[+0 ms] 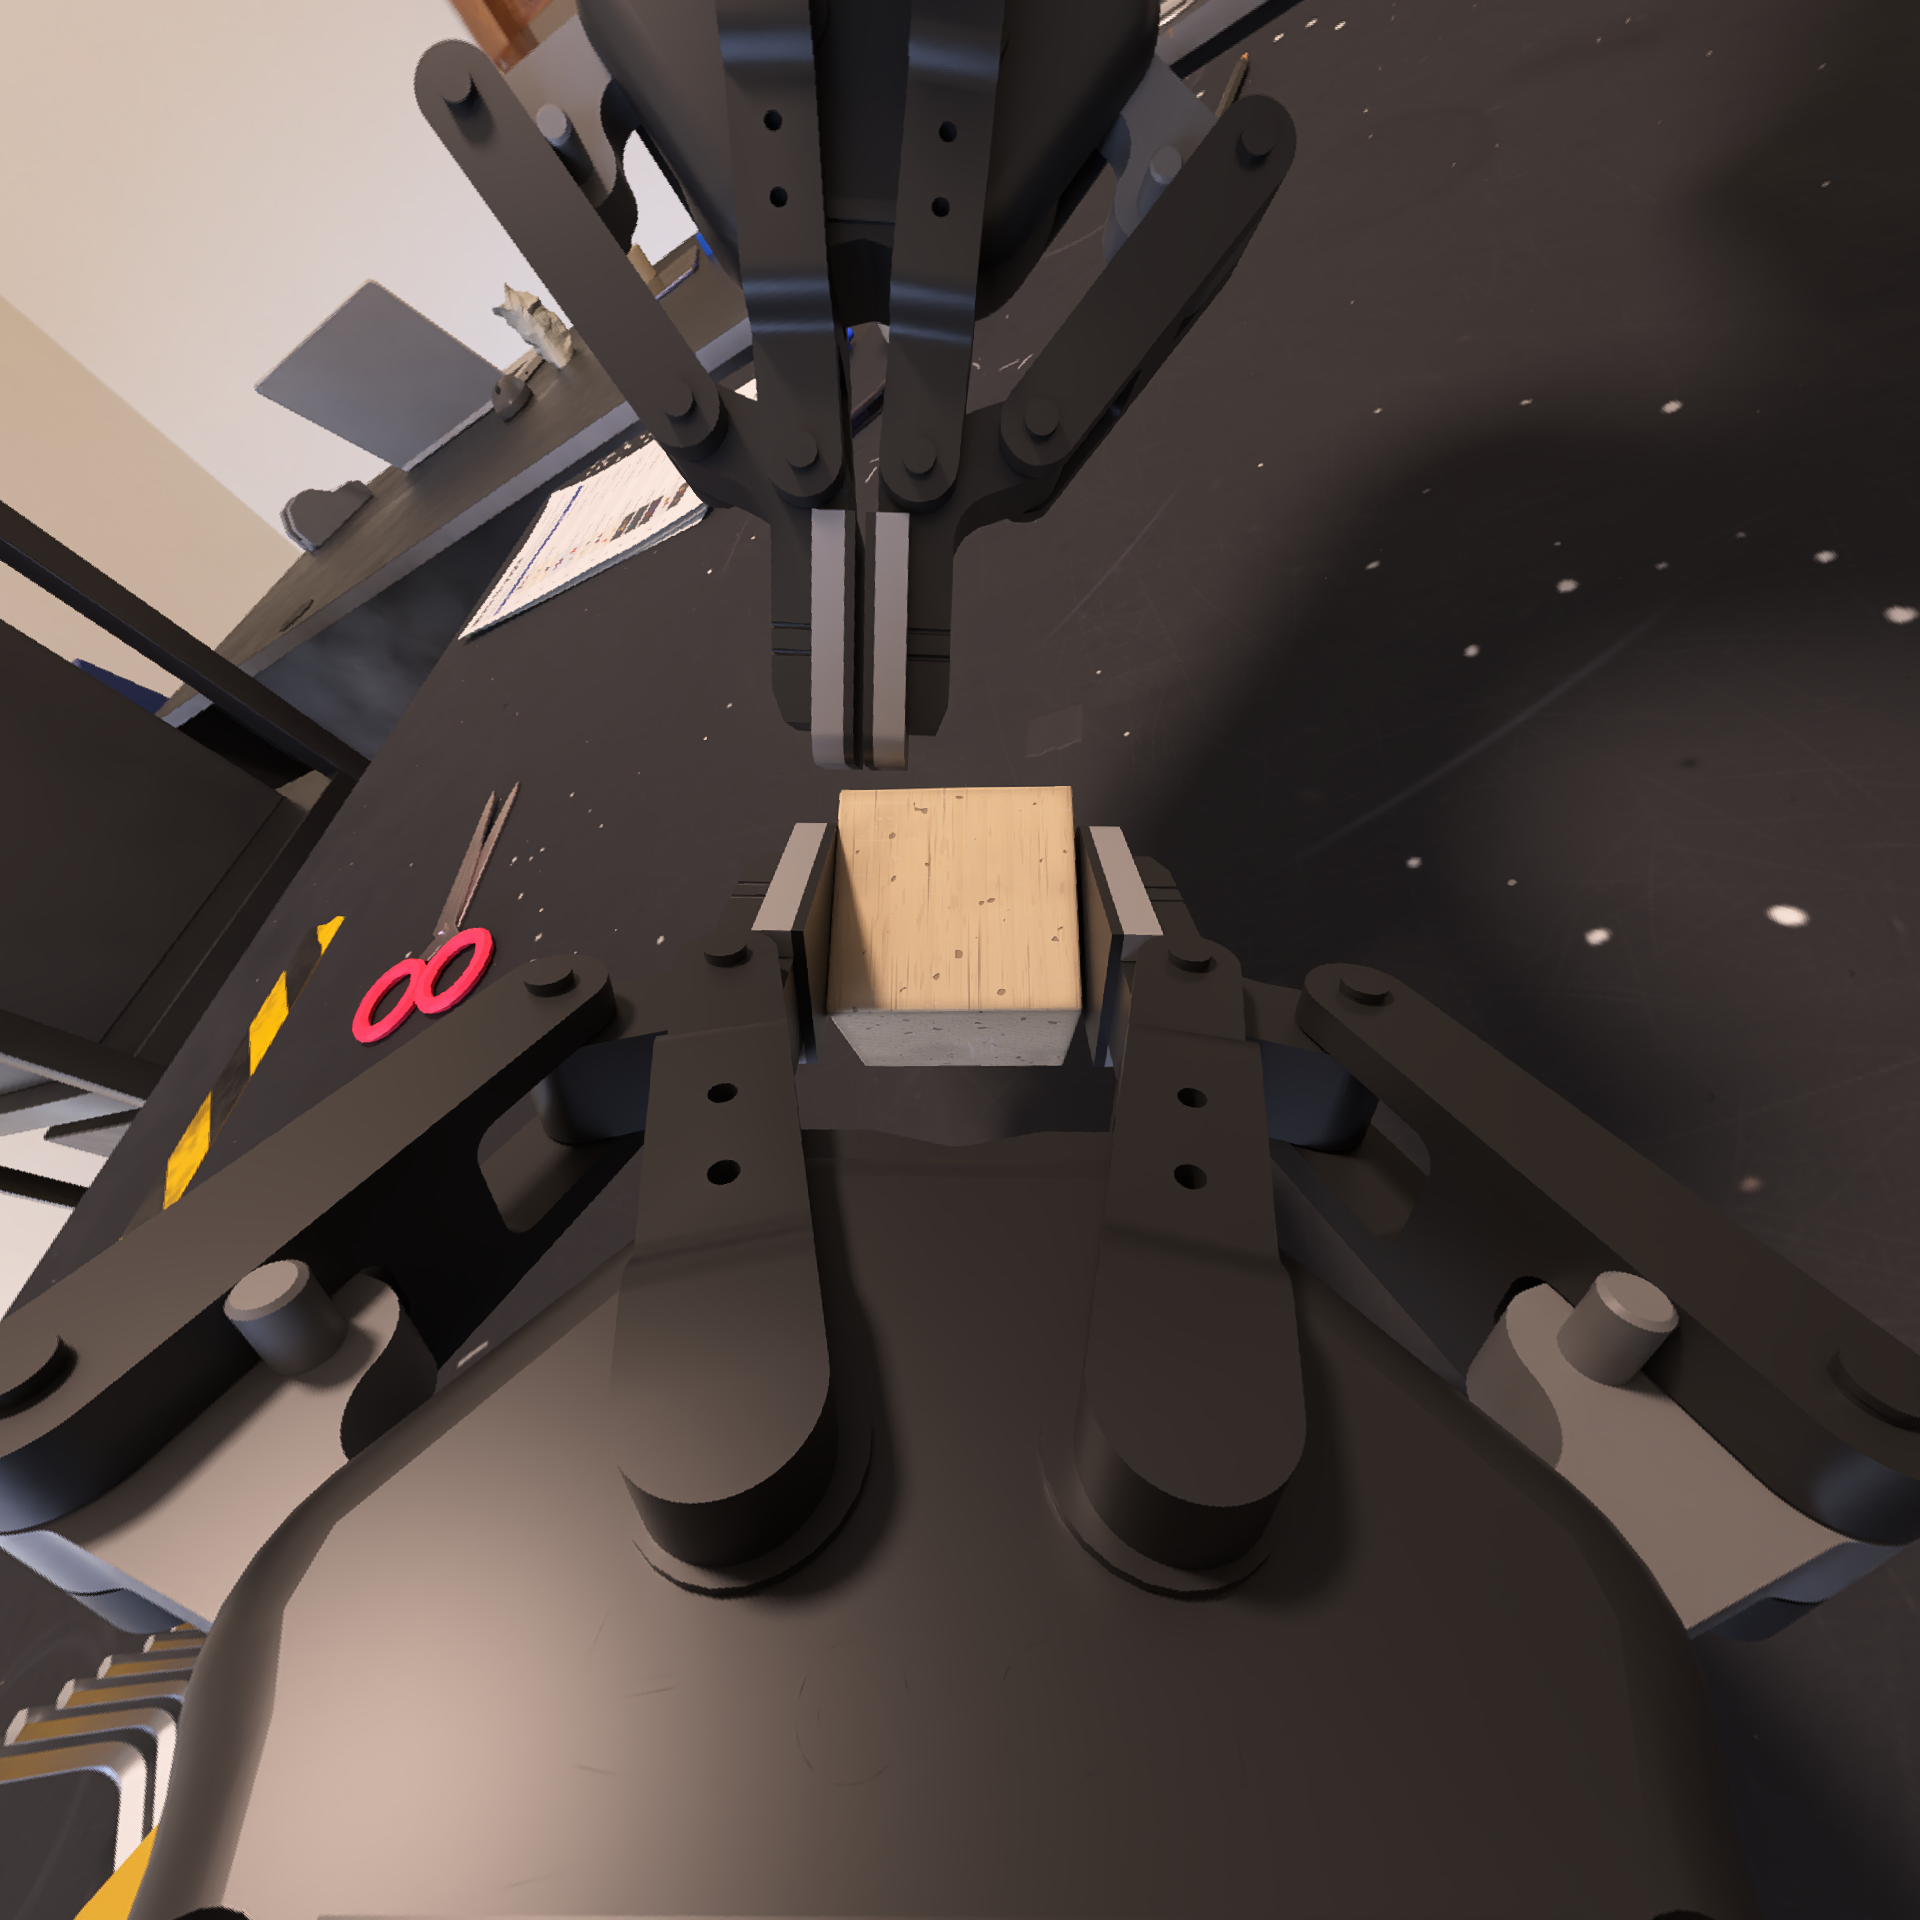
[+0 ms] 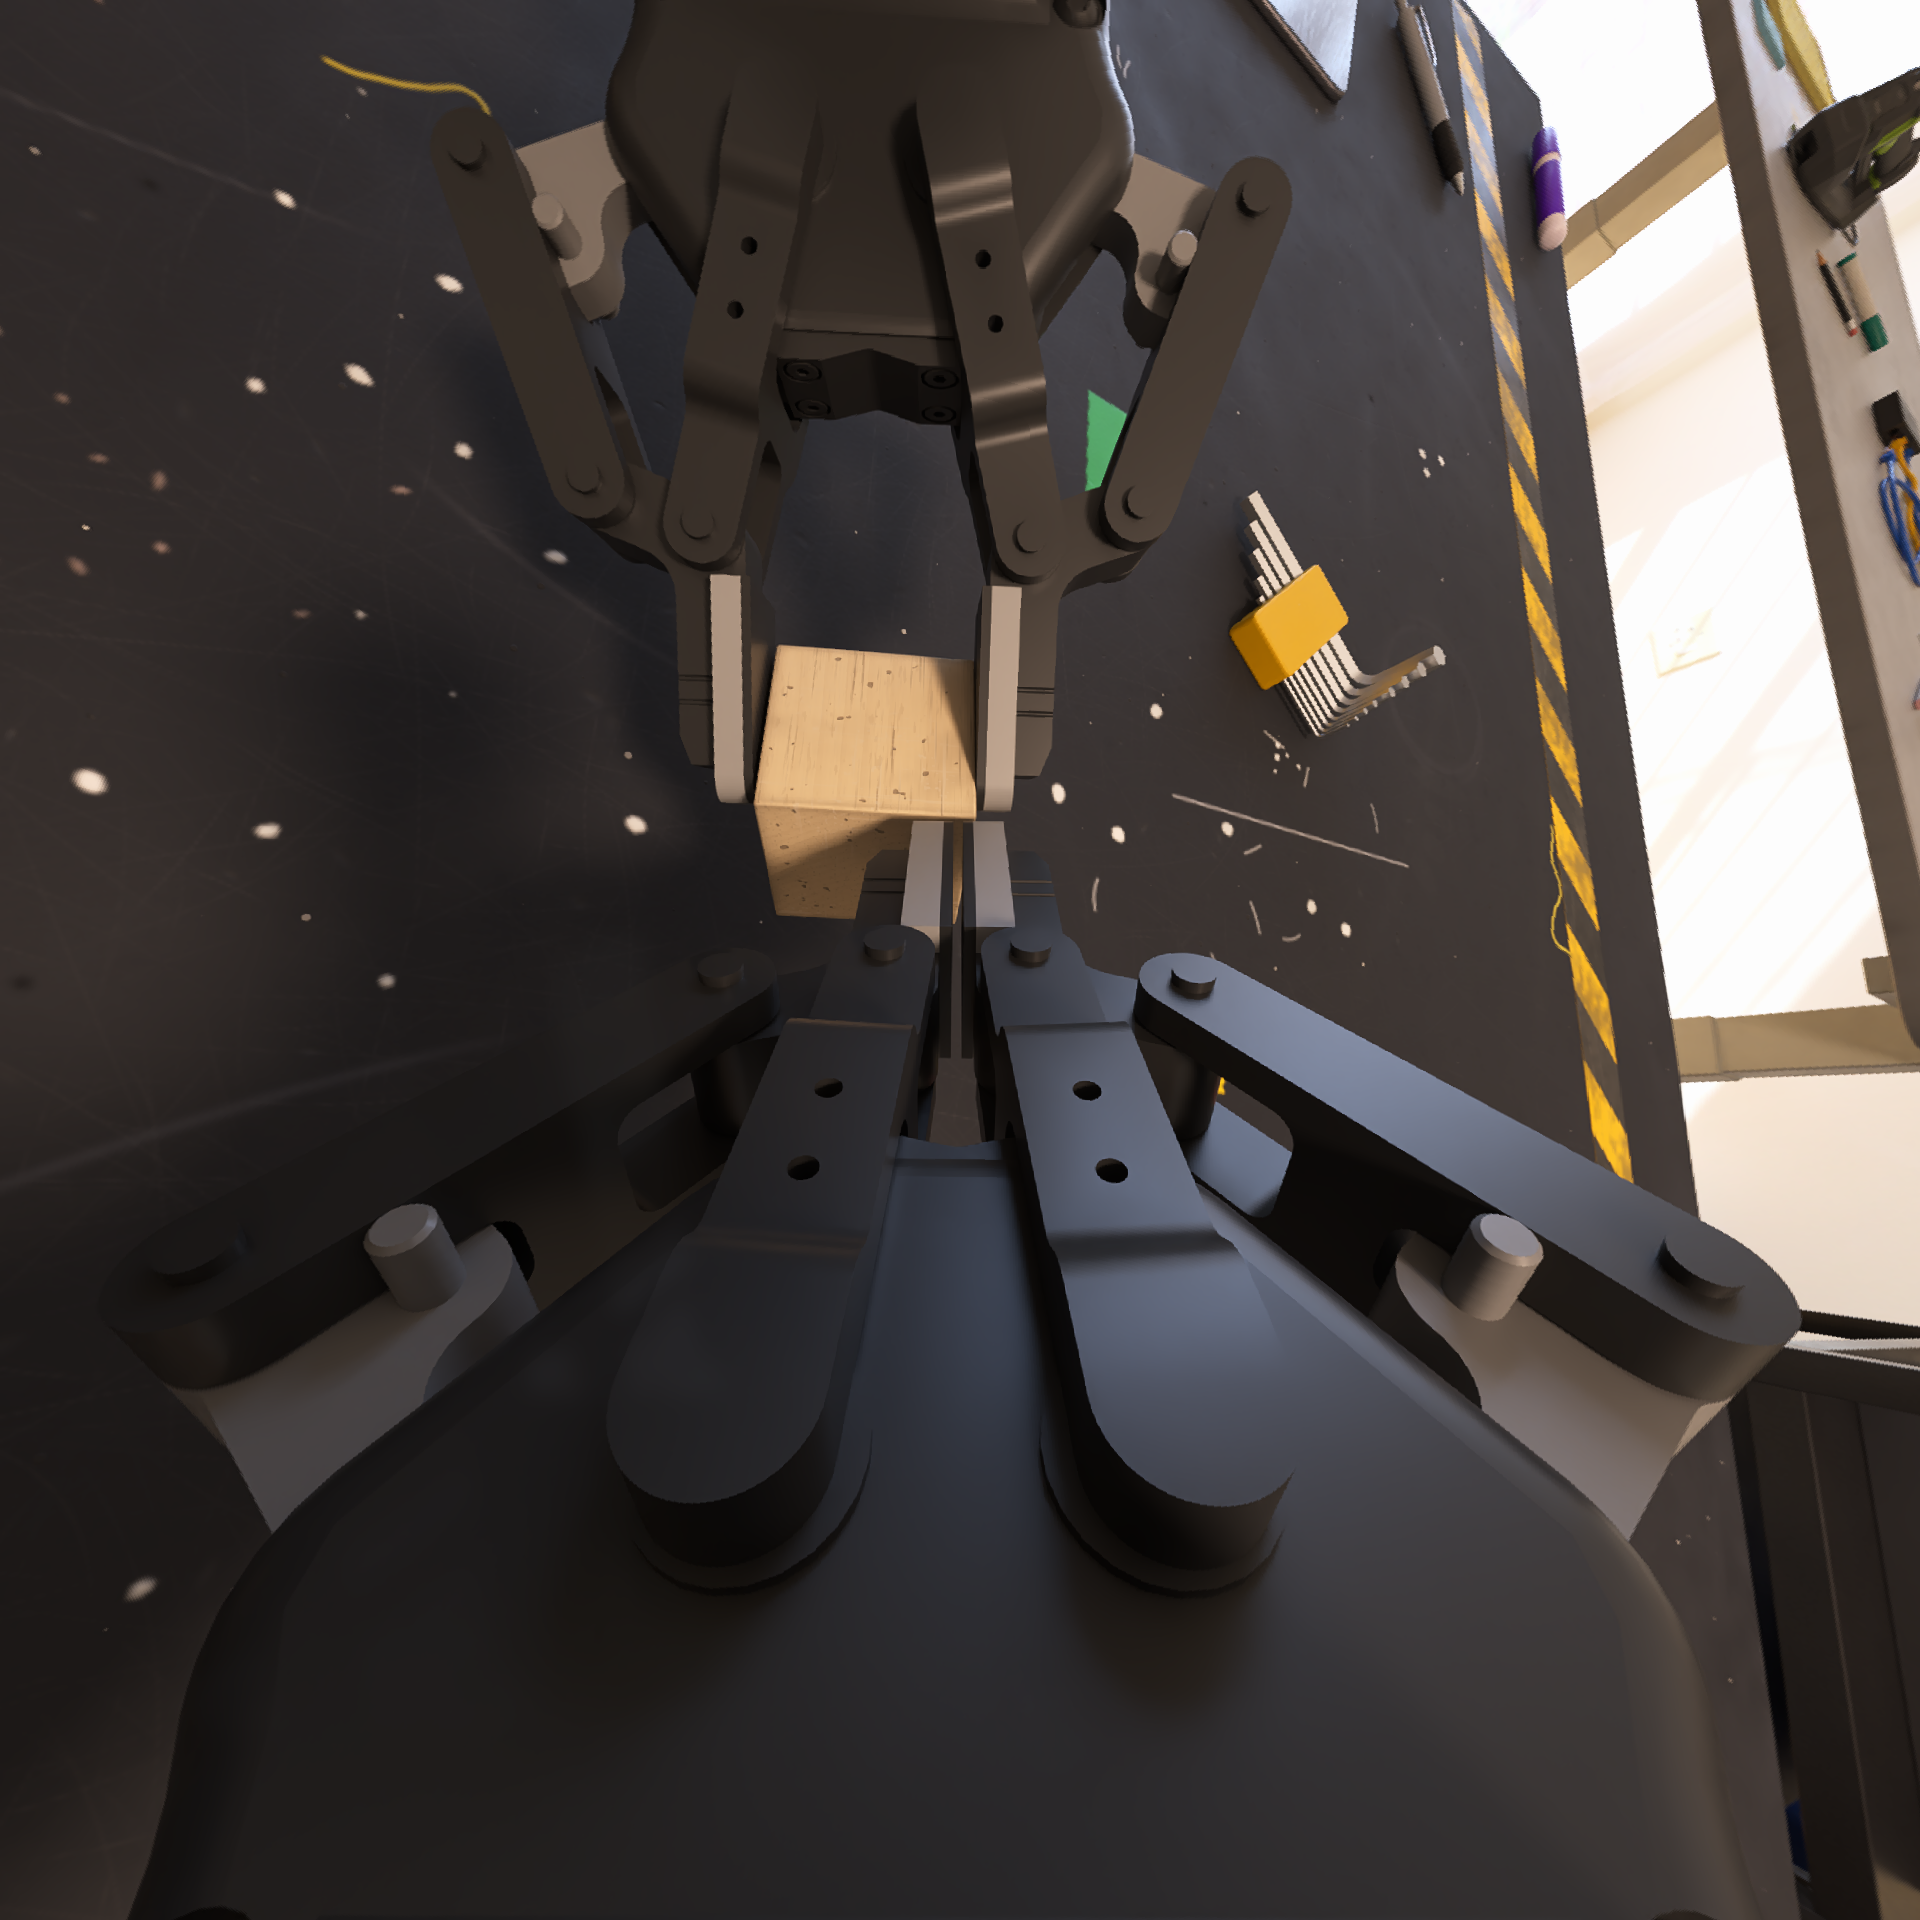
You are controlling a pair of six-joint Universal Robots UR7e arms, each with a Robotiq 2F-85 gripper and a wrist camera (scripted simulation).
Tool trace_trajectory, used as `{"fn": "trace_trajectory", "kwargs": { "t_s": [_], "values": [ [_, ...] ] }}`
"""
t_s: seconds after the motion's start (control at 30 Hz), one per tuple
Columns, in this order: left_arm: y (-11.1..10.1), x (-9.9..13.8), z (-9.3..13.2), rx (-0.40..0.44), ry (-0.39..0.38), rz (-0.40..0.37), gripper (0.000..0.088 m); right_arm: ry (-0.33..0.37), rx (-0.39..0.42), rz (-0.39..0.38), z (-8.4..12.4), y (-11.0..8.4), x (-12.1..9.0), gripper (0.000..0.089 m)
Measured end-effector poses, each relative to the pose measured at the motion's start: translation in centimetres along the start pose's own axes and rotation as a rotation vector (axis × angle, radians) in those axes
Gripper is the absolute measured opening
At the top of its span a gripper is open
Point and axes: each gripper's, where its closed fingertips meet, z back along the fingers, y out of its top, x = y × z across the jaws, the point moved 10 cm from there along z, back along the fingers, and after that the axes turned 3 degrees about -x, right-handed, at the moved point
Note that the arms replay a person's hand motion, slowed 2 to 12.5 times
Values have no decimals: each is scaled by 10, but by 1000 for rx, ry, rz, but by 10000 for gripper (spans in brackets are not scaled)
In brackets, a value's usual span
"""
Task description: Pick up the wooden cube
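Looking down, I see the dark table [image 1: 1455, 520], then my left gripper [image 1: 954, 914] squeezing the wooden cube [image 1: 954, 904] between its fingers. My right gripper [image 2: 956, 883] is pinched closed, empty, just beside the cube.

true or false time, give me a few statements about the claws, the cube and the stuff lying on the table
1. The left claw has its fingers on two opposite sides of the wooden cube. True.
2. The right claw is wide open. False: its fingers are closed together, with nothing between them.
3. The scissors have red handles. True.
4. The hex key set sits in a blue holder. False: the holder is yellow.
5. The right claw also grips the cube. False: its closed tips sit just beside the cube.
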Motion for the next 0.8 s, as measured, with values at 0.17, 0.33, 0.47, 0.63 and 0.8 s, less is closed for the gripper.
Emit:
{"fn": "trace_trajectory", "kwargs": {
  "t_s": [0.17,0.33,0.47,0.63,0.8],
  "values": [
    [0,-1,-1,17,-16,25,392,-13,1,16,0,2,-1,22],
    [-1,-3,0,22,-24,60,392,-55,-3,33,2,2,-1,40],
    [-2,-5,0,36,-34,93,392,-96,7,39,5,2,0,96],
    [-4,-9,3,70,-48,151,392,-138,34,27,11,-1,2,138],
    [-7,-15,7,111,-62,234,392,-172,89,36,20,-4,5,151]
  ]
}}
